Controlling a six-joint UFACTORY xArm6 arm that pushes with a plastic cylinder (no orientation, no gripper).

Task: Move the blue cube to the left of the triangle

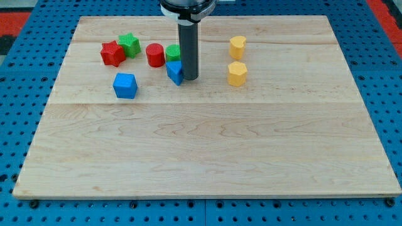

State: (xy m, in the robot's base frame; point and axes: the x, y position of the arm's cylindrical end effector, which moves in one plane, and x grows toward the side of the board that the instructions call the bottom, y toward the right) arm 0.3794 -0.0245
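A blue cube (125, 85) lies in the upper left part of the wooden board (207, 150). A blue triangle block (174, 71) sits to its right, near the view's top centre. My tip (190, 78) rests on the board, touching the right side of the blue triangle block. The rod partly hides that block's right edge. The blue cube is apart from my tip, well to its left.
A red star-like block (113, 53), a green star-like block (130, 44), a red cylinder (155, 54) and a green block (173, 52) line up at the top left. Two yellow blocks (237, 47) (237, 73) stand right of my tip.
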